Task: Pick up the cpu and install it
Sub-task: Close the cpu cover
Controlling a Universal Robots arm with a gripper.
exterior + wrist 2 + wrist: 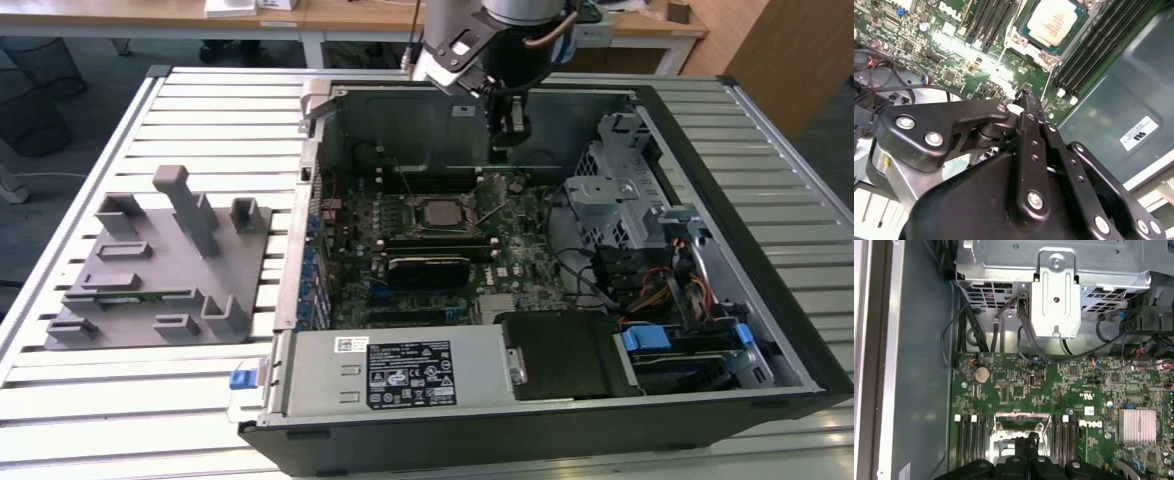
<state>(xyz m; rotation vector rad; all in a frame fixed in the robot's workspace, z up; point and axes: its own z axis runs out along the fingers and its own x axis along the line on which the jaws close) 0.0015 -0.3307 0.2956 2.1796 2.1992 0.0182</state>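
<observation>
Open computer case on a slatted table, arm over the motherboard, cpu seated in its socket.

The slatted table [134, 400] carries the open computer case [400, 120] and, on the exterior view's left, a gray holder block [147, 270]. The green motherboard [521, 260] lies flat inside the case. The gripper [509, 135] hangs above the board near the socket, clear of it; in the second wrist view its fingers [1029, 130] are pressed together with nothing between them. The cpu [438, 212] sits in the socket, silvery top up [1052, 22].
</observation>
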